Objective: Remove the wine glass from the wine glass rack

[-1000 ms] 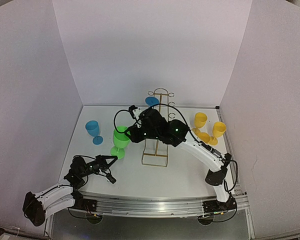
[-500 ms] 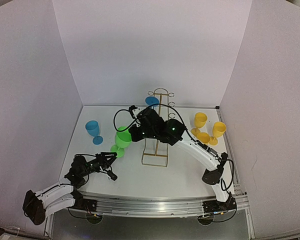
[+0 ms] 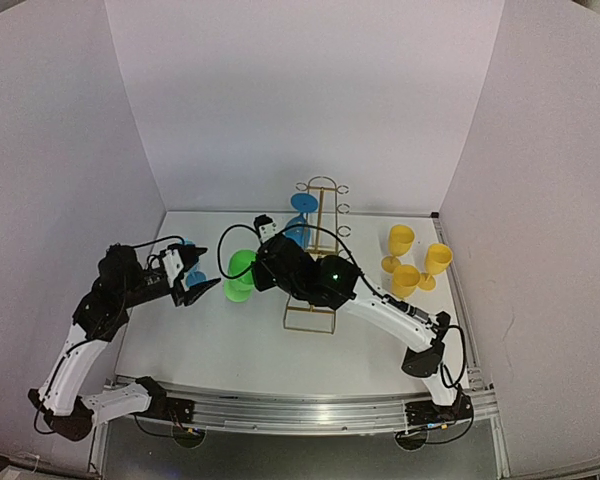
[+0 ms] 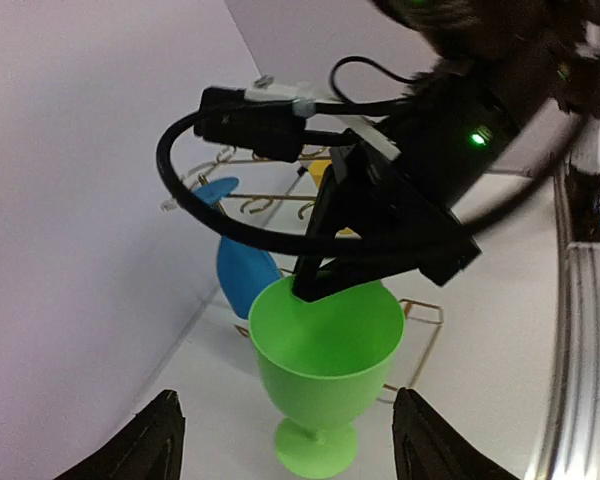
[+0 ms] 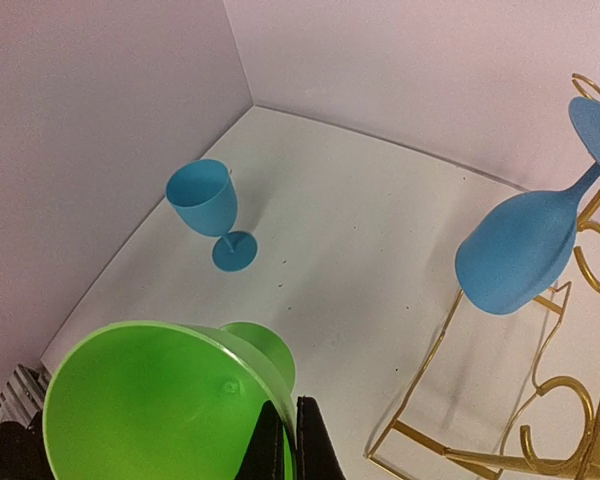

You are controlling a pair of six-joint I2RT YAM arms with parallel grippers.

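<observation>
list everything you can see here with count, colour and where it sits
wine glass rack: one, gold wire, middle of the table
hanging wine glass: one, blue, upside down on the rack
green wine glass: one, green, left of the rack, rim pinched by the right hand
standing wine glass: one, blue, upright on the table's left side
yellow wine glasses: three, yellow, upright in a cluster right of the rack
table: one, white, under everything
left hand: one, black, open, facing the green wine glass
right hand: one, black, shut on the green wine glass rim
</observation>
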